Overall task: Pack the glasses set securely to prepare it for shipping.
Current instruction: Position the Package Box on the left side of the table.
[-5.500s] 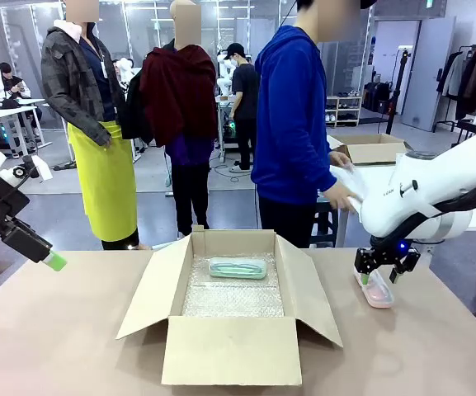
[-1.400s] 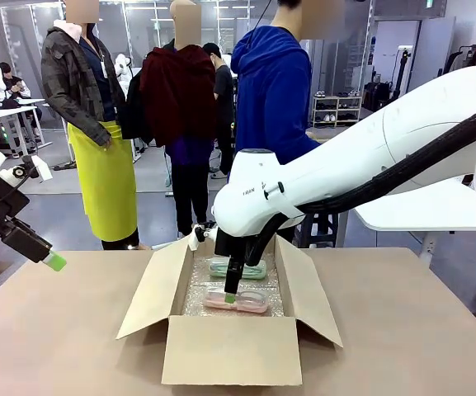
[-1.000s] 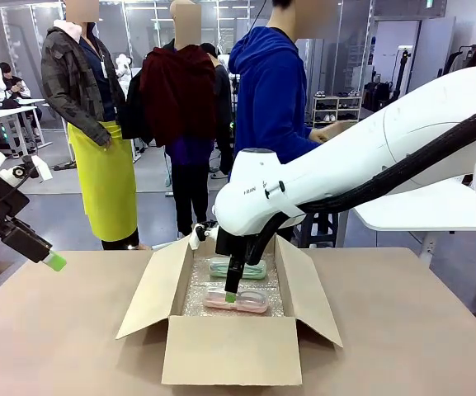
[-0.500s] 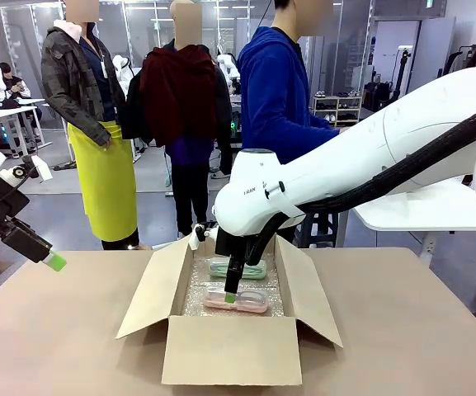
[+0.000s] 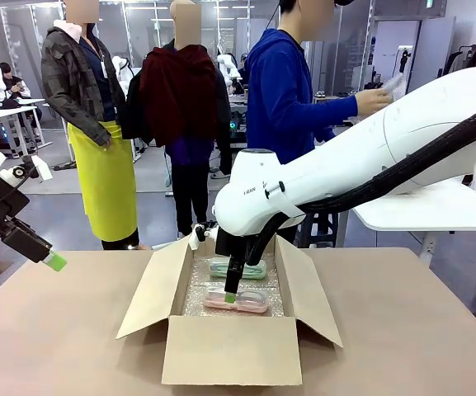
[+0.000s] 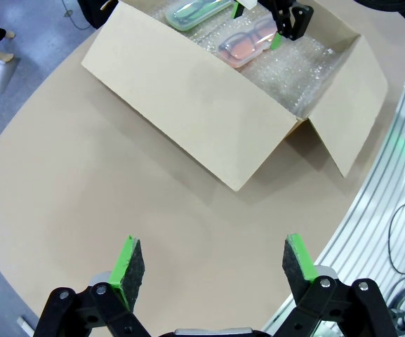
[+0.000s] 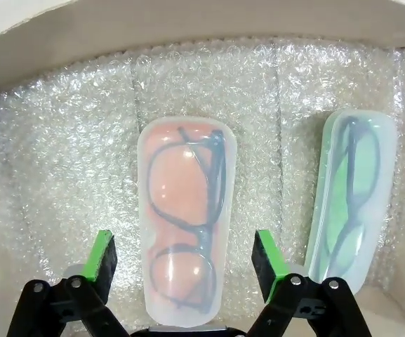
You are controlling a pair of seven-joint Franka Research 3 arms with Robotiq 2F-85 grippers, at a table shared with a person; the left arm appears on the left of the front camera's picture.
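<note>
An open cardboard box (image 5: 229, 351) stands mid-table, lined with bubble wrap (image 7: 69, 147). On the wrap lie both cases of the glasses set. The pale pink case (image 5: 252, 302) (image 7: 186, 210) is nearer me and the mint-green case (image 5: 239, 268) (image 7: 349, 196) is behind it. My right gripper (image 5: 231, 295) (image 7: 184, 246) reaches down into the box, open. Its green pads (image 7: 104, 254) stand on either side of the pink case with a gap on each side. My left gripper (image 5: 49, 257) (image 6: 211, 258) hovers open over bare table at the far left, holding nothing.
The box's flaps (image 5: 148, 289) stand out to both sides and the front. The left wrist view shows the box (image 6: 188, 91) with my right gripper (image 6: 286, 21) inside it. A person in a blue hoodie (image 5: 283, 99) stands behind the table, one hand (image 5: 374, 101) raised to the right.
My right gripper carried the pink case from the table's right side into the box and stands open over it. Over the last second only the person turned and lifted a hand.
</note>
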